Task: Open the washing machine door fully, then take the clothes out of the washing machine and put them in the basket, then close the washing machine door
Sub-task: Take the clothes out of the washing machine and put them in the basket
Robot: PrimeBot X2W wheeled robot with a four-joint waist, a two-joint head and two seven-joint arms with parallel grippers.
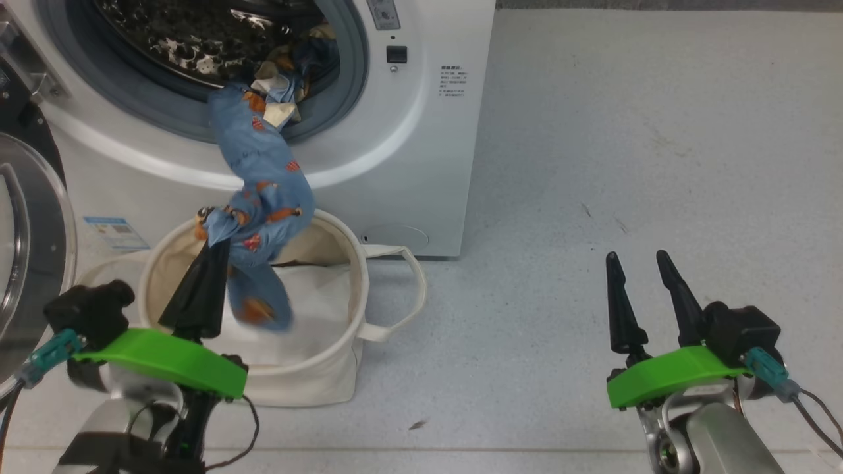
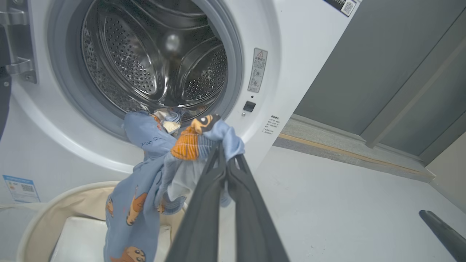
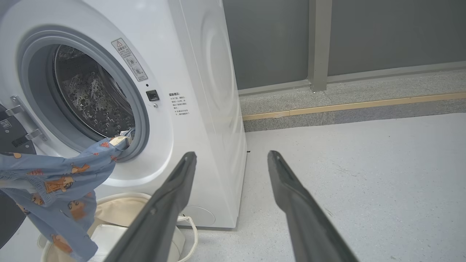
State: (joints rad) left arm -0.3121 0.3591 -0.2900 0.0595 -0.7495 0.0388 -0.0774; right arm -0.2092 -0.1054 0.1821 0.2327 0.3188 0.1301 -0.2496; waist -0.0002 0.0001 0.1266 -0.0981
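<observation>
Entry, all places taken from the washing machine (image 1: pixel 421 164): your left gripper (image 1: pixel 216 245) is clamped tight on a bunched fold of the light blue garment (image 1: pixel 263 191), in front of the machine and below the drum (image 1: pixel 197 39) mouth; the garment's far end lies over the grey gasket (image 1: pixel 352 85), its middle hangs down the machine's front, its loose end dangles into the basket (image 1: pixel 359 263); the basket stands on the floor (image 1: pixel 560 197) just before the machine's lower front (actual contact you cannot confirm); a flat white pad (image 1: pixel 323 299) lies in its bottom; a cream garment (image 1: pixel 278 113) sits at the drum's lower lip, against the blue one; the washing machine door (image 1: pixel 29 230) stands swung open at the machine's left; your right gripper (image 1: pixel 637 257) hovers over floor well to the machine's right, fingers spread wide, holding nothing.
</observation>
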